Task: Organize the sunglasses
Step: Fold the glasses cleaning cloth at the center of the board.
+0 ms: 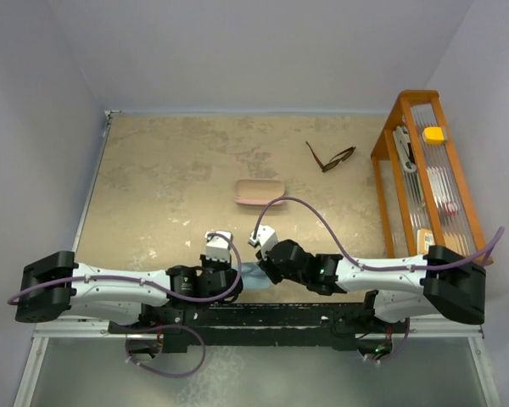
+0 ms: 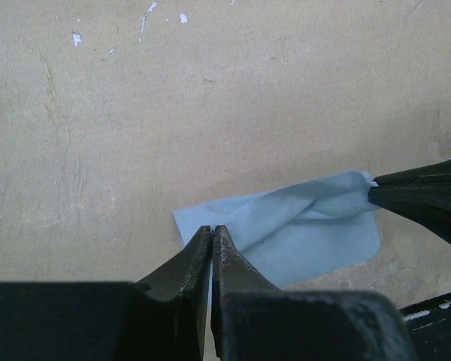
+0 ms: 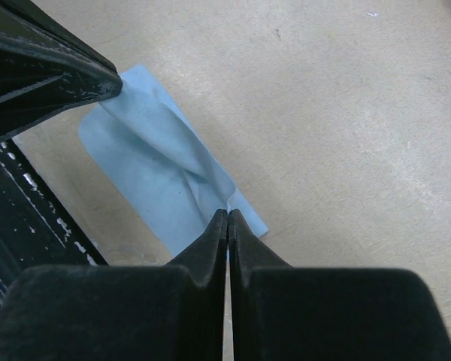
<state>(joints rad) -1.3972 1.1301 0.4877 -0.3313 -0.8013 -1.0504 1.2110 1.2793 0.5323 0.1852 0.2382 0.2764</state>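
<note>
The sunglasses (image 1: pixel 329 158), thin dark brown frame with the temple arms spread, lie on the far right of the tan table, away from both grippers. A pink oblong case (image 1: pixel 260 191) lies mid-table. A light blue cloth (image 1: pixel 253 273) lies at the near edge between the arms. My left gripper (image 2: pixel 212 228) is shut on the cloth's (image 2: pixel 301 233) left edge. My right gripper (image 3: pixel 228 212) is shut on the cloth's (image 3: pixel 158 165) opposite edge, and a raised fold runs between the two grips. Each wrist view shows the other gripper's fingers (image 2: pixel 428 197) (image 3: pixel 52 68) at the cloth.
An orange wooden rack (image 1: pixel 390 127) stands along the right edge of the table, holding several items including a yellow block (image 1: pixel 434 134). White walls close in the back and sides. The black arm base rail (image 1: pixel 263 318) runs along the near edge.
</note>
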